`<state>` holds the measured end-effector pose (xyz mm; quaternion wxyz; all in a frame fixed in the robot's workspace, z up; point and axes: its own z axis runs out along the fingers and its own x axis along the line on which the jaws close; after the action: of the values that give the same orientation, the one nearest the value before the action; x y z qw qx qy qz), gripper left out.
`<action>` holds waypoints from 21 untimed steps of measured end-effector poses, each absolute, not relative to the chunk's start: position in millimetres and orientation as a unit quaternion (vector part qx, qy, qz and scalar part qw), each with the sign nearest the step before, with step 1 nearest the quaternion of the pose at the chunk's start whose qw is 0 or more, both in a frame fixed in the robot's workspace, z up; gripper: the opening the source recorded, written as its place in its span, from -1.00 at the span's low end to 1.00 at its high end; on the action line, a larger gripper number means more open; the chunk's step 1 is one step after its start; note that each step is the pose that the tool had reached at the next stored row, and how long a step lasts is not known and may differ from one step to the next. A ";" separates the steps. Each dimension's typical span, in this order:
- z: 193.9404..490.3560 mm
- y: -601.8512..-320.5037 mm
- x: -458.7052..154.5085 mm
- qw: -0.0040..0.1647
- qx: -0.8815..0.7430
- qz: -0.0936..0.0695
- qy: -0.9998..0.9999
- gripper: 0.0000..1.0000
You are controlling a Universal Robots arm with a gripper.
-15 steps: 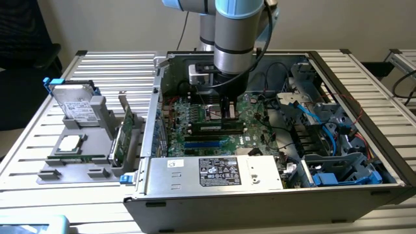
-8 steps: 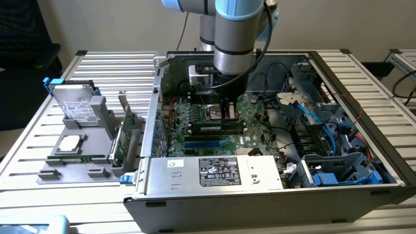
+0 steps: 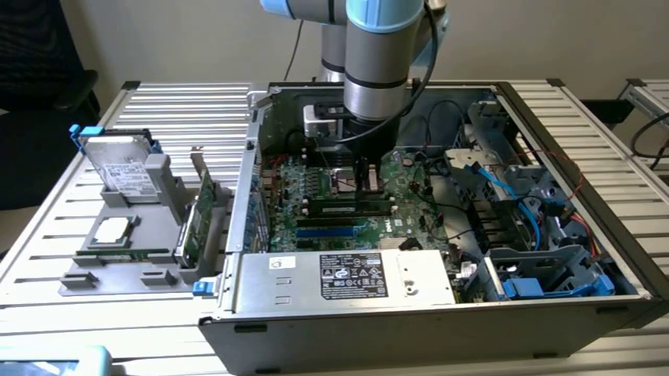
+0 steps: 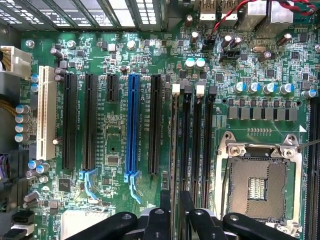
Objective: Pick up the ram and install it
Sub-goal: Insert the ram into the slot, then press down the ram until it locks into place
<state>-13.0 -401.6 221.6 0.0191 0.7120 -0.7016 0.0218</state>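
The ram (image 4: 173,145) shows edge-on as a thin line standing in a black memory slot beside the CPU socket (image 4: 260,182), with a white latch (image 4: 175,89) at its far end. My gripper (image 4: 175,202) straddles its near end, and its black fingers (image 4: 164,212) stand a little apart from the stick on both sides. In the exterior view the gripper (image 3: 364,186) reaches straight down into the open computer case, just over the ram (image 3: 350,208), which lies along its slot on the motherboard (image 3: 313,188).
A labelled power supply (image 3: 356,276) runs along the case's near side. Blue cables and drive cages (image 3: 544,235) crowd the exterior view's right. Outside the case, a grey tray (image 3: 78,278) holds a hard drive (image 3: 124,168), a processor (image 3: 113,229) and a green expansion card (image 3: 204,207).
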 end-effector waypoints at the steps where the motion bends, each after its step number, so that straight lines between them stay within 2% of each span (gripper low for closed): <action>1: 223.6 -401.6 -13.0 0.019 0.712 0.022 -0.702 -0.56; 8: 240.6 -401.8 -10.5 0.019 0.712 0.022 -0.702 -0.56; 21: 241.1 -402.9 -6.5 0.019 0.712 0.022 -0.702 -0.56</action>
<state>-6.5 -402.9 241.1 0.0192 0.7118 -0.7018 0.0216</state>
